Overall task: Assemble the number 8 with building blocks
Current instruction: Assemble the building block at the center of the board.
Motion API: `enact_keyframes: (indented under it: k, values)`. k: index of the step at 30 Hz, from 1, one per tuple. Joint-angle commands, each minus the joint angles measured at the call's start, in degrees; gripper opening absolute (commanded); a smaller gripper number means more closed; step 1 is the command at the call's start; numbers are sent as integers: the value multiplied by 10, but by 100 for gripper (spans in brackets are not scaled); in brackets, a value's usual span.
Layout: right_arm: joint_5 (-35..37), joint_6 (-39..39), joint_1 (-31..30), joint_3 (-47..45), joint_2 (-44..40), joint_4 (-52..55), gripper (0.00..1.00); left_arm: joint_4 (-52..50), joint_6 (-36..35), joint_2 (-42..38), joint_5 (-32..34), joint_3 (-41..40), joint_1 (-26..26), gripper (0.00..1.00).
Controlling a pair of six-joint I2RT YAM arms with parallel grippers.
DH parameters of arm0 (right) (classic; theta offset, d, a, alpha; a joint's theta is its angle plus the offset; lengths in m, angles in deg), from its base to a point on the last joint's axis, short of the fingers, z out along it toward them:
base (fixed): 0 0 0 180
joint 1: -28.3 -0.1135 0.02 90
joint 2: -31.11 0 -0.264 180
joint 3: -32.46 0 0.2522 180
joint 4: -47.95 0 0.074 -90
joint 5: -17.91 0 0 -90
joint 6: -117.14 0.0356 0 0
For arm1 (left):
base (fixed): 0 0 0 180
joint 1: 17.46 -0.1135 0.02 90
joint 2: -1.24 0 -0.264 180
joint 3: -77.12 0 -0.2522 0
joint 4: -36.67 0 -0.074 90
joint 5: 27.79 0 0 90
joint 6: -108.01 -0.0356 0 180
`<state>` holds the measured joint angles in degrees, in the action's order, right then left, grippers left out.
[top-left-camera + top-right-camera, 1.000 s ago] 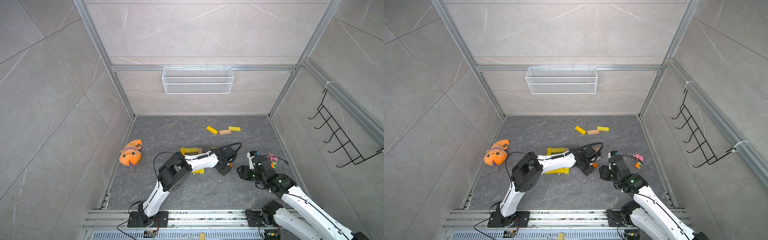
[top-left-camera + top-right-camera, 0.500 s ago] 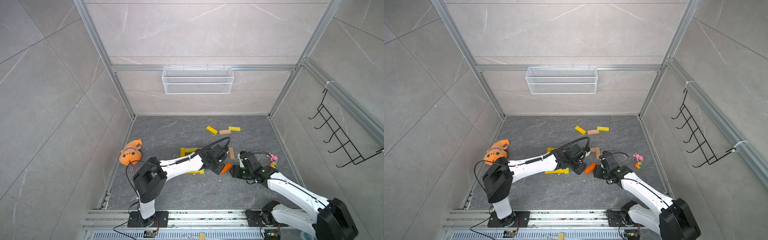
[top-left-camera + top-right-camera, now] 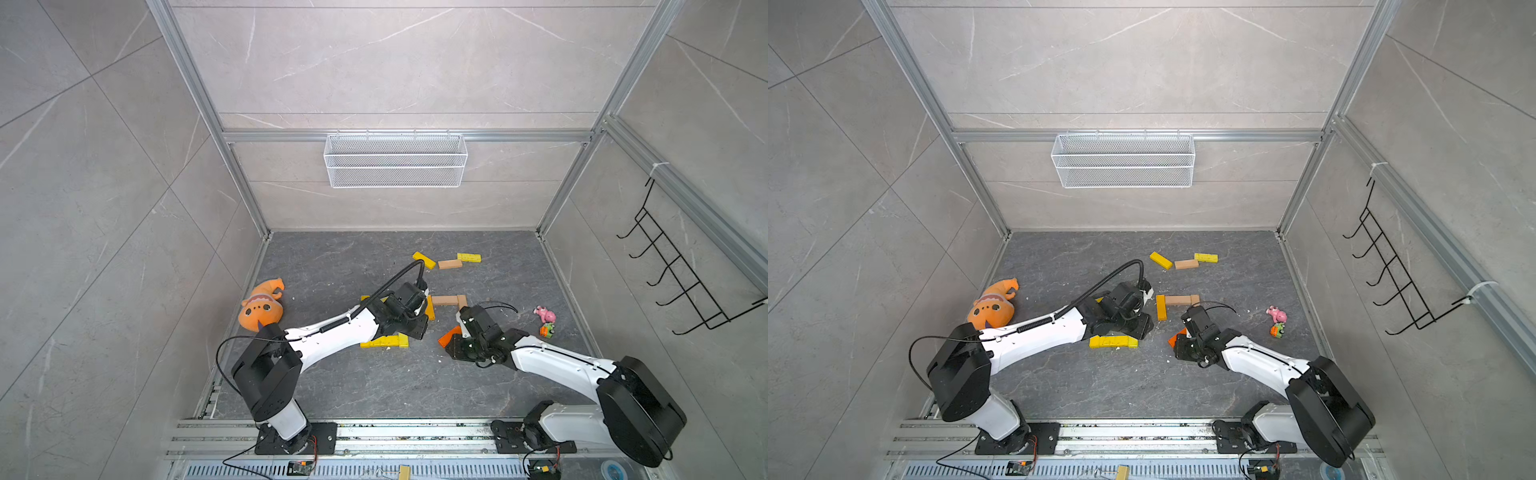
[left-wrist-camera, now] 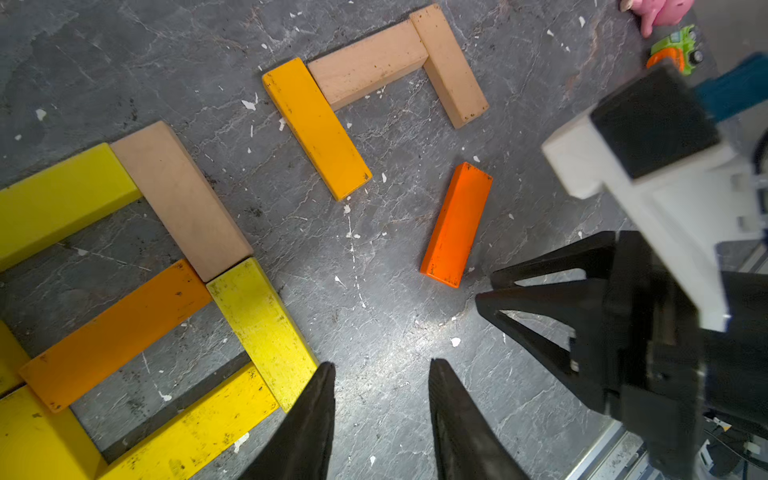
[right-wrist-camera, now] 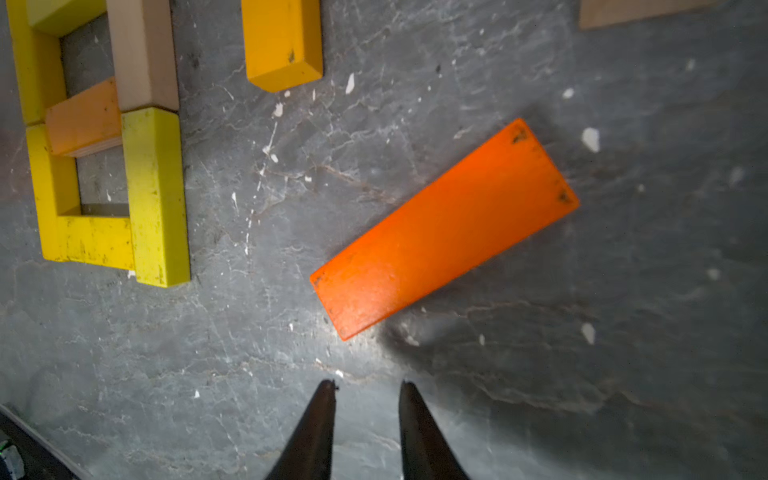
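An orange building block (image 5: 444,228) lies flat and skewed on the grey floor, also seen as the orange block (image 4: 456,224) and in a top view (image 3: 449,336). My right gripper (image 5: 368,383) hovers just short of its near end, narrowly open, nothing between the fingers. My left gripper (image 4: 381,363) is open and empty beside a yellow block (image 4: 262,328) of the joined yellow, tan and orange figure (image 4: 183,199). An amber block (image 4: 318,129) and two tan blocks (image 4: 370,62) form a corner farther on. Three loose blocks (image 3: 450,264) lie at the back.
An orange plush toy (image 3: 262,305) lies by the left wall. A pink toy (image 3: 545,313) and a small green toy (image 3: 547,330) sit near the right wall. A wire basket (image 3: 395,160) hangs on the back wall, a hook rack (image 3: 681,282) on the right wall.
Both grippers' jaws have narrowed. The left gripper has drawn back toward the yellow blocks. The right gripper has moved left and down to just short of the near end of the orange block, which lies on the floor.
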<state>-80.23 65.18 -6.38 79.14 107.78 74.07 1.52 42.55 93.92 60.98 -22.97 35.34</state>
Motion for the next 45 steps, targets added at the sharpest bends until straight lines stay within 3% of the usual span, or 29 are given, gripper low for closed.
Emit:
enact_keyframes:
  k: [1,9,17,24,29,34,45]
  values:
    - [-5,10,-8,7,33,-36,26,20,33,-32,5,-7,3,39]
    - [24,21,-9,17,70,-64,19,67,75,-90,4,-54,-15,40]
    - [52,2,-9,50,77,-55,16,88,84,-83,-21,-69,-15,40]
    - [100,-29,5,40,-15,24,26,104,113,-23,-45,-56,3,42]
    - [73,-59,60,20,-46,35,30,124,158,31,-57,-29,15,45]
    - [25,-87,101,6,-38,24,34,129,190,75,-56,-5,20,46]
    - [13,-89,114,-5,-17,28,32,165,222,145,-71,17,35,45]
